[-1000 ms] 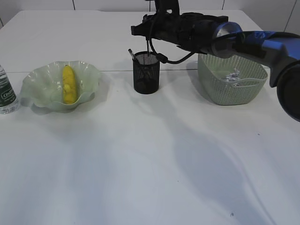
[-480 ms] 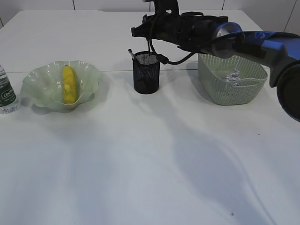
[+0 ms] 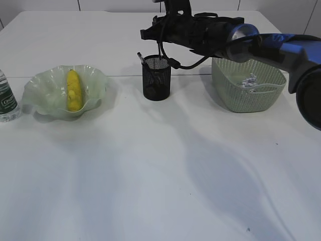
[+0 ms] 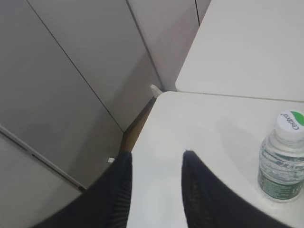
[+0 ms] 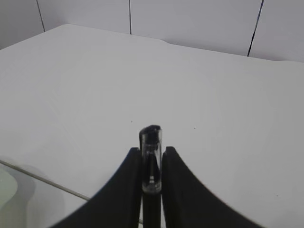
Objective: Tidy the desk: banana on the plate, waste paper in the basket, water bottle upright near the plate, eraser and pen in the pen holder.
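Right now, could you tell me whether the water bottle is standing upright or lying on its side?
Upright: the water bottle stands on the desk, cap on top.

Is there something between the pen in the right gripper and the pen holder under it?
Nothing visible blocks it. The right gripper holds the pen upright, directly above the pen holder. One pen already leans at the holder's left rim, leaving most of the opening free.

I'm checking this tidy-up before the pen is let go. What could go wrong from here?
The right gripper holds a pen upright above the pen holder. Released off-centre, it could strike the rim and fall onto the desk. Another pen leans inside already and might deflect it. The narrow holder might tip if nudged.
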